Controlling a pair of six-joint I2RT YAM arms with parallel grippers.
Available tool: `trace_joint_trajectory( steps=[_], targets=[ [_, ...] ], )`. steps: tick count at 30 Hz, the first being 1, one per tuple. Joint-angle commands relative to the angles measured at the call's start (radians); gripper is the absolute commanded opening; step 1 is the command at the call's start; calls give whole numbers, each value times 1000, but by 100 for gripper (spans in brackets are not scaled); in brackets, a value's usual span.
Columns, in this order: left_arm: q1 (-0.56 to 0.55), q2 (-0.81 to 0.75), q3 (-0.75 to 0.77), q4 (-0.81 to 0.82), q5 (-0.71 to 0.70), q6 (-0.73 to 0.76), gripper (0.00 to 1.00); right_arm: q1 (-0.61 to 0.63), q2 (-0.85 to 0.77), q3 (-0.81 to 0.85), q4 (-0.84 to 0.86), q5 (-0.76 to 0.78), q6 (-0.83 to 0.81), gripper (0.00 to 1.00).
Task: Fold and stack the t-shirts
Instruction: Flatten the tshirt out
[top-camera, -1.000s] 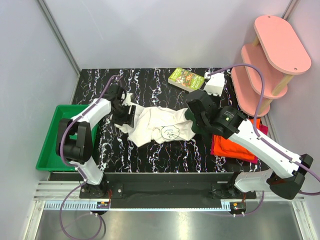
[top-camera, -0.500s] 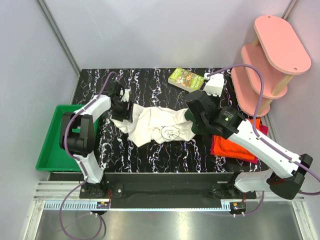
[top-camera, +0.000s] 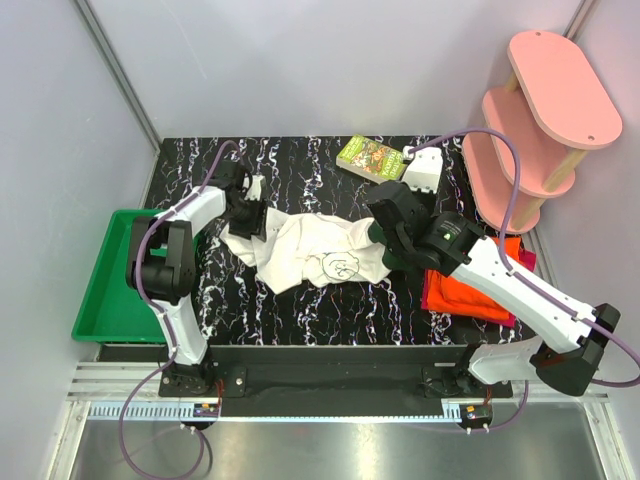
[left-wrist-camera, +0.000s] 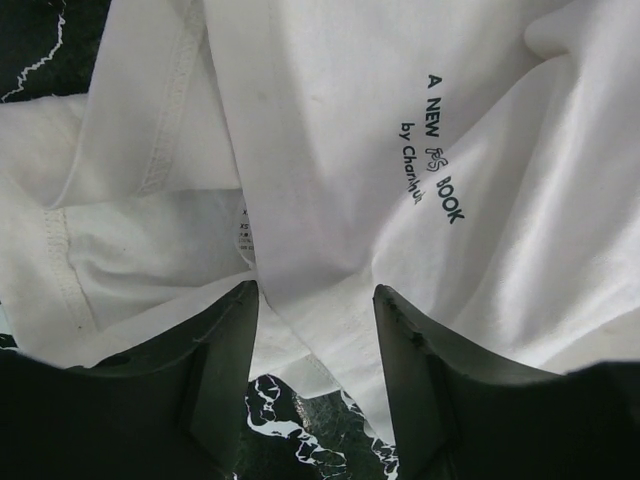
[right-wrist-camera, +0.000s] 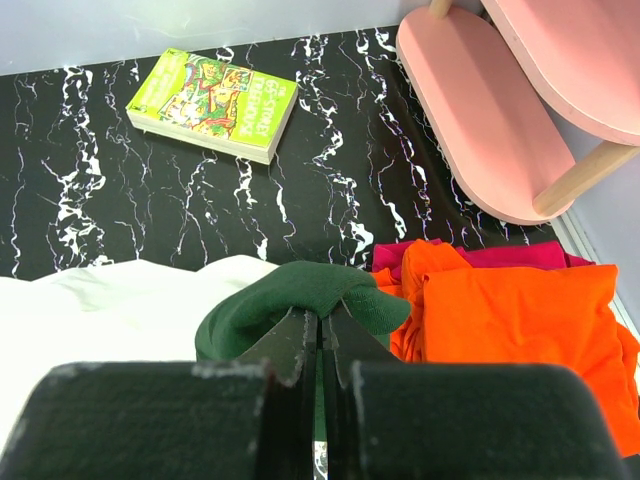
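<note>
The orange cloth t-shirt (right-wrist-camera: 520, 320) is stacked beside the right gripper (right-wrist-camera: 321, 335) — clamped on the green sleeve (right-wrist-camera: 290, 297) of the unfolded cream-white t-shirt (top-camera: 310, 245); the left gripper (left-wrist-camera: 315, 298) is held part-open.

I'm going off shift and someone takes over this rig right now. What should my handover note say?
Left gripper: open, jaws astride a ridge of the white shirt.
Right gripper: shut on its green sleeve.
White shirt lies crumpled mid-table; orange shirt sits on the magenta shirt at the right.
Done: those two stacked.
To do: fold the white shirt, add it to the stack.
</note>
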Motion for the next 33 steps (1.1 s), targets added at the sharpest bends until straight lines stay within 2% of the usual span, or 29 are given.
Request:
trace_joint_trajectory(
  steps=[1,9,12,13,20,23,26,29,33],
  targets=[
    [1,-7,7,32,33,10,51,-8,9,0,12,12,14,0],
    [1,-76,-36,41,47,10,33,-13,22,-8,20,-4,25,0],
    [1,-85,-43,43,32,10,5,-13,23,-9,24,-8,23,0],
    [2,-102,-46,43,21,10,0,-13,22,-9,24,-8,25,0],
    [16,-279,-42,-6,0,10,0,-16,-4,-11,32,0,6,0],
    [59,-399,35,-83,-8,40,0,-31,-26,3,37,21,-21,0],
    [150,-493,262,-176,19,49,0,-80,-64,46,66,35,-104,0],
    [221,-513,459,-255,7,104,0,-130,-104,76,131,37,-224,0],
    [299,-508,579,-292,-45,155,0,-163,-136,98,193,37,-326,0]
  ],
)
